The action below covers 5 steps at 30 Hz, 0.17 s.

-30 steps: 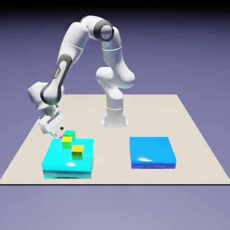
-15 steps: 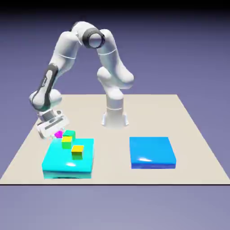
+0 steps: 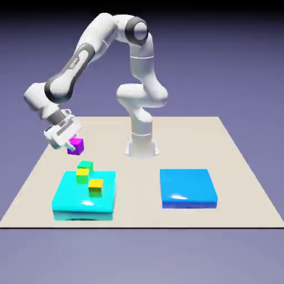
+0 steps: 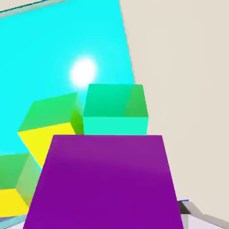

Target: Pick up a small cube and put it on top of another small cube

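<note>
a second ago only a sliver of the purple cube (image 3: pixel 75 146) showed low behind the green cube (image 3: pixel 85 166); now i have it up in the air, pinched between the fingers of my gripper (image 3: pixel 71 144), above and behind the cyan slab (image 3: pixel 85 194). my arm (image 3: pixel 100 39) has risen with it. the two yellow-topped cubes (image 3: pixel 95 187) haven't moved on the slab.

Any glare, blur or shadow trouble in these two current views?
Exterior view: small white glints on the cyan slab and the blue slab, backdrop black along the top, no clear cast shadow on the table. Hand view: a round white glare spot on the cyan slab; purple cube large at the bottom, edges crisp, no evident blur.
</note>
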### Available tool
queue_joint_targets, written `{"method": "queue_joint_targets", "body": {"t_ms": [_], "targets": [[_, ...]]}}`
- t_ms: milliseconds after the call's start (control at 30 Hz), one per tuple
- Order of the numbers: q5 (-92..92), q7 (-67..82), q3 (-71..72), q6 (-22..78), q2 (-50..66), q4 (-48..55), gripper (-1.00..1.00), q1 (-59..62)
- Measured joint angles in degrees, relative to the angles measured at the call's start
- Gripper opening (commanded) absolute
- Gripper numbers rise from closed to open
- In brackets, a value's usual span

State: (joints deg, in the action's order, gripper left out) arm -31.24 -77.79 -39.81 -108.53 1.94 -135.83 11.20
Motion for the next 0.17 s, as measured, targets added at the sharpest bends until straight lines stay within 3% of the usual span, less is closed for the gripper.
{"method": "queue_joint_targets", "body": {"t_ms": [67,100,167], "targets": [[-4.4,3.2,1.7,-5.0,3.3,-3.3,-1.0,-0.6],[-4.6,3.4,1.8,-5.3,3.5,-3.5,1.0,-0.5],[-4.5,3.4,1.8,-5.3,3.5,-3.5,1.0,-0.5]]}}
